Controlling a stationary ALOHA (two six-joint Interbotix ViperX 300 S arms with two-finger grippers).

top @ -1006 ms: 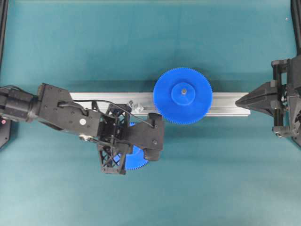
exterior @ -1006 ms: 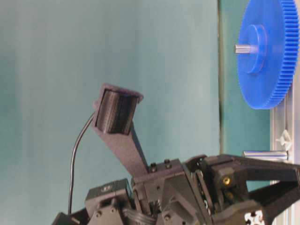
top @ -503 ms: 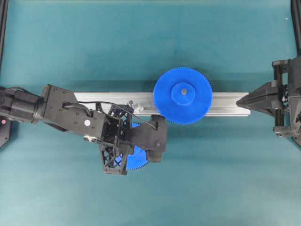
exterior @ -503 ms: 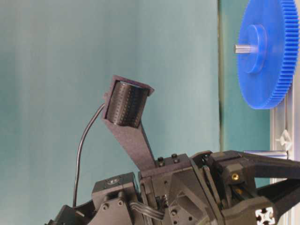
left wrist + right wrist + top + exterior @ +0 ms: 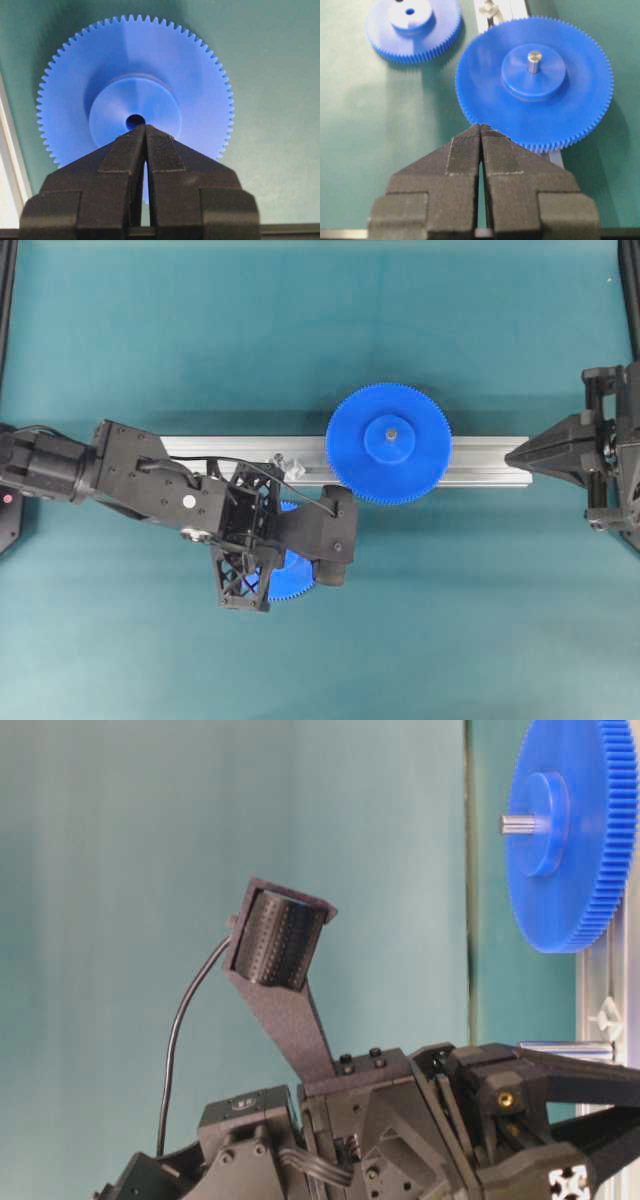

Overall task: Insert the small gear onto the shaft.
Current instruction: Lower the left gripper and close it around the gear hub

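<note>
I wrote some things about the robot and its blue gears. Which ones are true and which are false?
1. The small gear lies flat on the green table. True.
2. The left gripper holds the small gear. False: its jaws are shut on nothing, above the hub.
3. The big gear sits on the metal rail. True.
4. The right gripper is wide open. False: it is shut.
5. The small gear is already on the shaft. False: it lies beside the rail.

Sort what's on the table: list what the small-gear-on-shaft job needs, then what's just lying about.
Needed:
- small gear
- shaft on its clear bracket
- left hand, shut, empty, at the small gear's hub

Lying about:
- large gear, already on its own pin
- right hand, shut, empty
- rail
</note>
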